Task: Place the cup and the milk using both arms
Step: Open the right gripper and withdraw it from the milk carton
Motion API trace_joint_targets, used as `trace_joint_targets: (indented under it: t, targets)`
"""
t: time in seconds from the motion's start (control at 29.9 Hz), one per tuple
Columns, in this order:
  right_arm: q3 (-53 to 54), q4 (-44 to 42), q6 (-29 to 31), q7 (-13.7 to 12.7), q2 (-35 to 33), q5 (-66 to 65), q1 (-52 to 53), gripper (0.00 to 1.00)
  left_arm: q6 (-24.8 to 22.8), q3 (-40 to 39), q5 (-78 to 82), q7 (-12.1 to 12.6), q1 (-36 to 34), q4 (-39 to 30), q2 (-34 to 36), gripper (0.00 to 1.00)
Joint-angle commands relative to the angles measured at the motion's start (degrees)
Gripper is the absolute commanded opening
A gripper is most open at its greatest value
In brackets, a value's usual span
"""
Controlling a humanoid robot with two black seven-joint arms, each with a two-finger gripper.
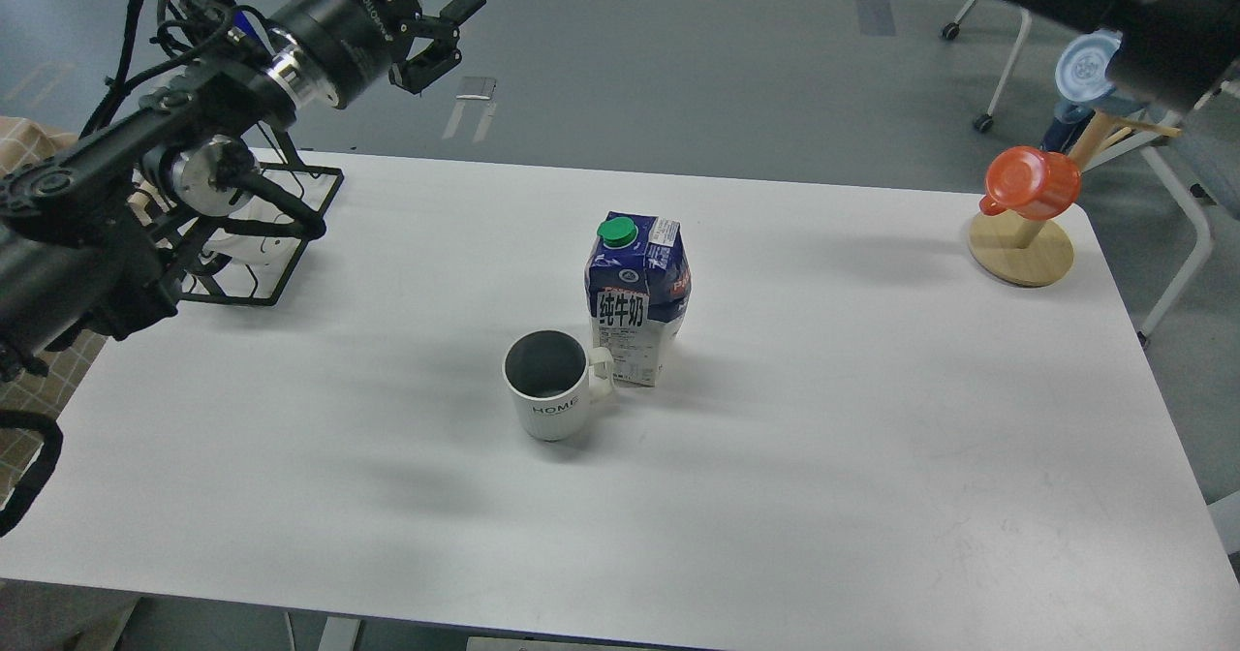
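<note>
1. Head view: the cup (549, 387) stands upright near the middle of the white table (872, 418), handle turned right toward the milk (637, 297).
2. The milk stands upright just behind and right of the cup, touching or nearly touching its handle.
3. The left gripper (448, 33) hangs high over the table's far left edge, fingers parted, holding nothing.
4. The right arm's dark bulk fills the top right corner; its gripper cannot be made out.
5. An orange mug (1033, 182) hangs on a wooden stand (1023, 249) at far right; a black wire rack (262, 234) sits far left.
</note>
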Motion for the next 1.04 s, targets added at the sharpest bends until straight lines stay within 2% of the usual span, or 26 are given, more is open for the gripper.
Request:
trace_joint_targets:
  t: [0.0,0.2,0.27,0.3,0.37,0.4,0.5,0.7,1.0]
  targets:
    - [4.29,-10.08,5.27,0.09,7.59,6.18,2.39,0.99,-0.29,-0.09,0.00,-0.31,-0.36,3.98,-2.02,0.98]
    - [13.16,-28.71,11.51,0.18,21.92,16.02,4.15,0.99,-0.55,-0.18,-0.09,-0.75,-0.37,10.65,-7.11,0.98]
    - [15.28,-33.48,12.84,0.18,26.33,18.23,4.24,0.99,-2.04,-0.27,-0.52,-0.93,-0.37,13.47,-9.31,0.98]
    - [16.34,-35.58,13.36,0.23,28.69,19.45,4.24,0.99,-4.31,-0.27,-0.88,-1.71,-0.37,15.66,-10.45,0.98]
    - [17.22,-37.18,13.81,0.23,30.38,21.04,4.07,0.99,-6.58,-0.27,-0.97,-3.38,-0.37,17.52,-11.42,0.98]
    - [17.66,-38.40,14.94,0.23,31.86,23.31,3.54,0.99,-6.58,-0.27,-0.97,-5.48,-0.28,19.18,-12.30,0.98]
    - [17.75,-41.30,15.00,-0.26,36.52,30.43,1.97,0.99,-6.58,-0.36,-1.05,-8.48,-0.19,24.36,-14.85,0.98]
    - [17.84,-44.31,15.00,-0.26,42.15,34.05,-2.86,0.99,-6.58,-0.45,-1.32,-8.57,-0.01,30.09,-17.58,0.98]
    - [19.24,-42.90,15.00,0.23,44.01,34.05,-6.04,0.99,-6.58,-0.97,-1.93,-8.57,0.16,30.89,-18.72,0.98]
